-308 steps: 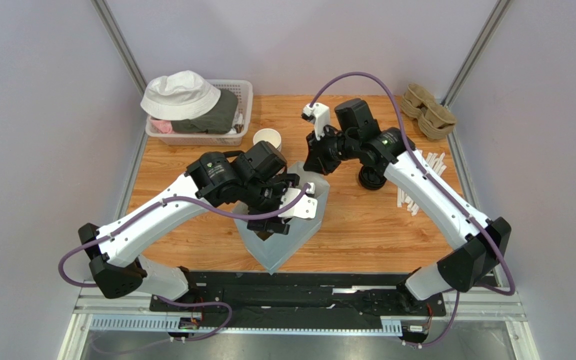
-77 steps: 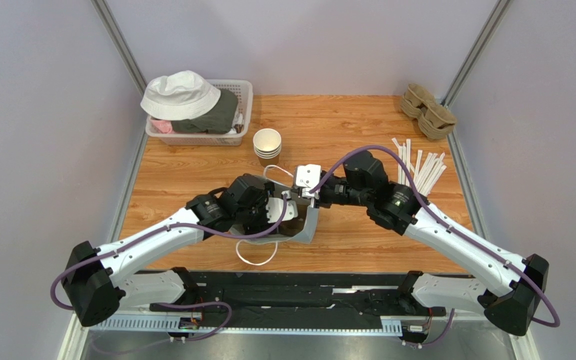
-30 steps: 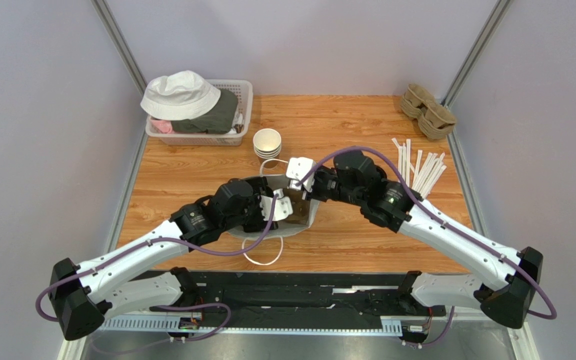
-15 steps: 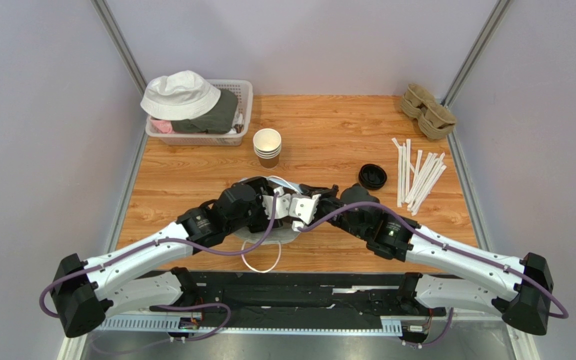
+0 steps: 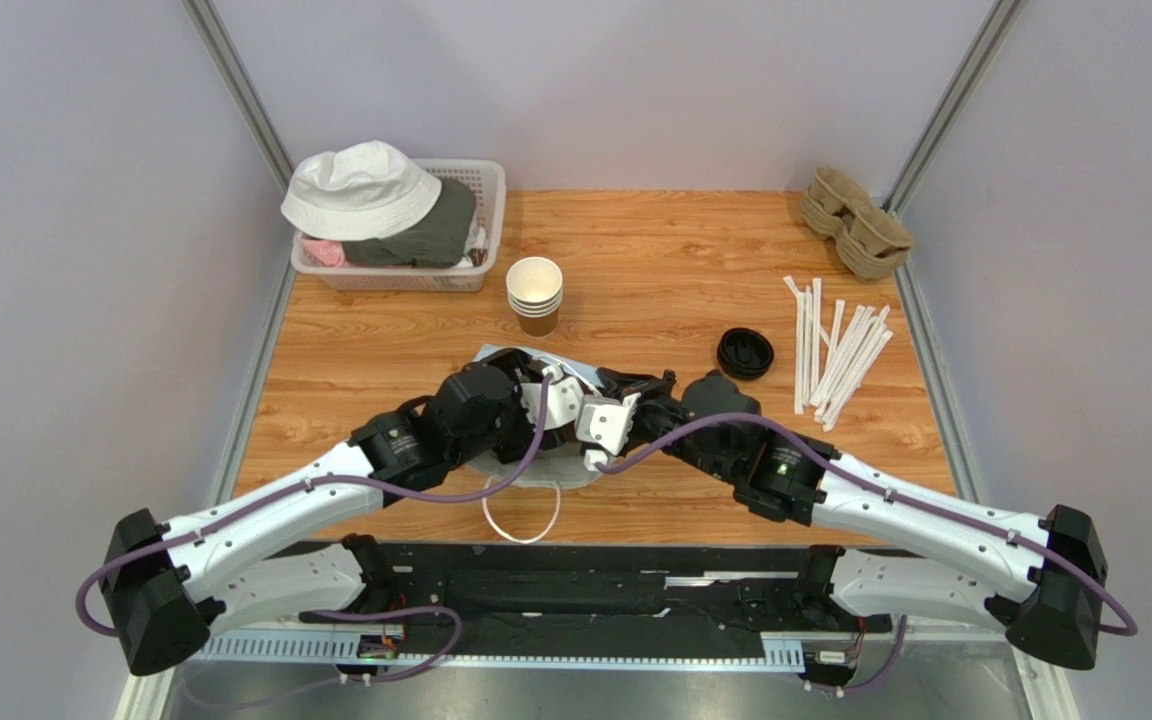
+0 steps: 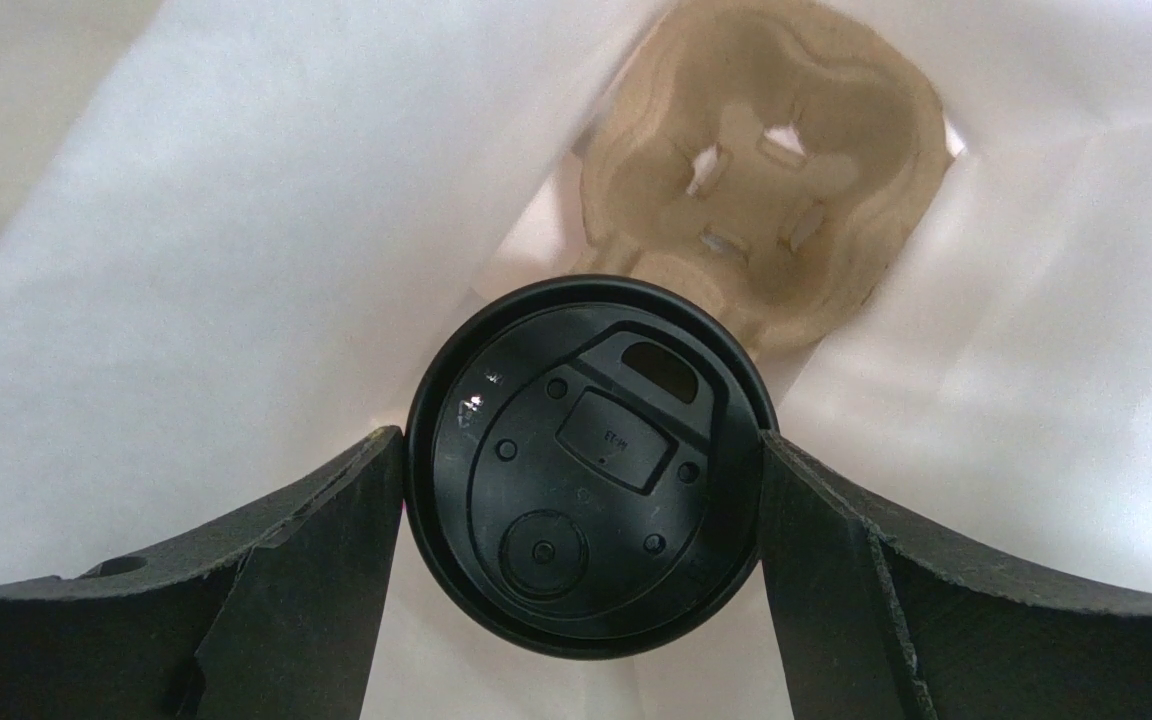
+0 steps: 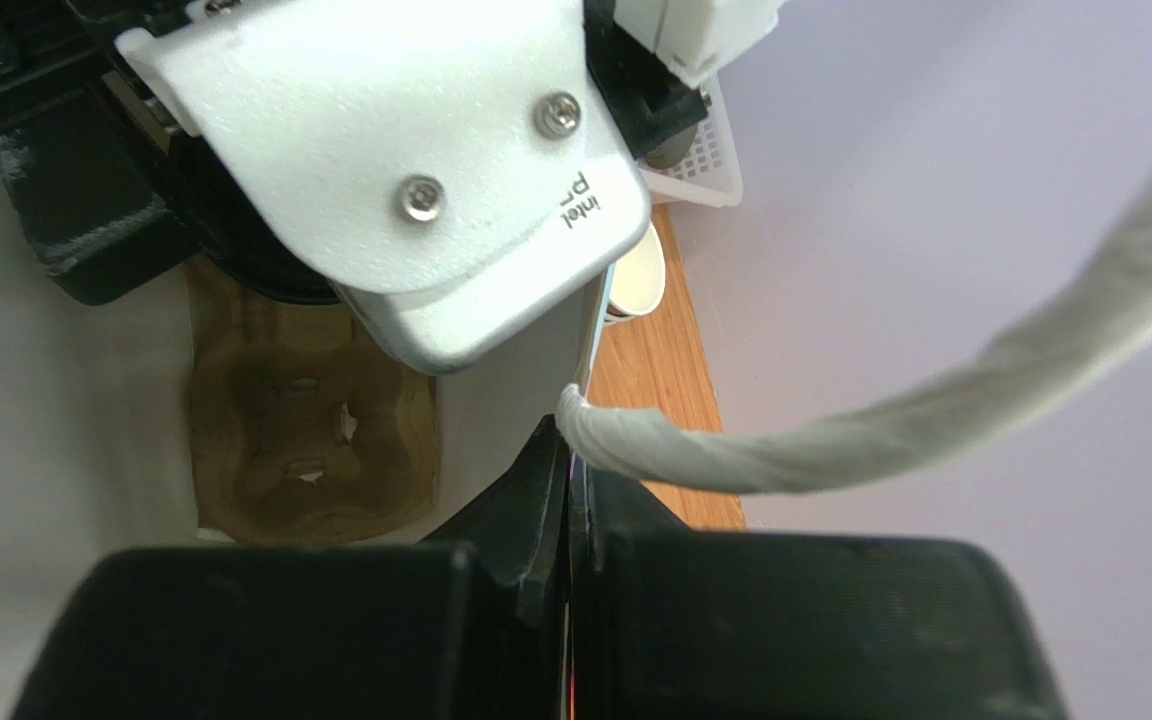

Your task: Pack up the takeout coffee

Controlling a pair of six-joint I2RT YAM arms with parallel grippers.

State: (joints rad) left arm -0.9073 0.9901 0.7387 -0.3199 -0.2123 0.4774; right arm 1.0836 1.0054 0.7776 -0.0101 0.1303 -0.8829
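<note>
Gripping the takeout coffee (image 6: 585, 465), a cup of which only the round black plastic lid shows, the left gripper (image 6: 579, 450) reaches inside the white soft-walled bag (image 6: 207, 270) at the middle of the wooden table (image 5: 657, 255), its 2 black fingers (image 6: 312, 555) pressed against opposite sides of the lid. The right gripper (image 7: 567, 458) is closed tight on the bag's rim beside a white twisted-cord handle (image 7: 838, 435), holding the mouth open. The step in hand appears to be setting the cup into the brown moulded-pulp cup carrier (image 6: 868, 195) lying on the bag's bottom. 1 empty slot shows just beyond the lid, and the lid hides whether the cup's base already sits in a neighbouring slot. The next move likely calls for easing the cup straight down until it seats, then spreading the fingers and drawing out without dragging the bag wall. The lid faces squarely toward the wrist camera and the bag's mouth, so the cup's long axis runs along the gripper's reach, base toward the bag's bottom; the sip hole points toward the empty slot
</note>
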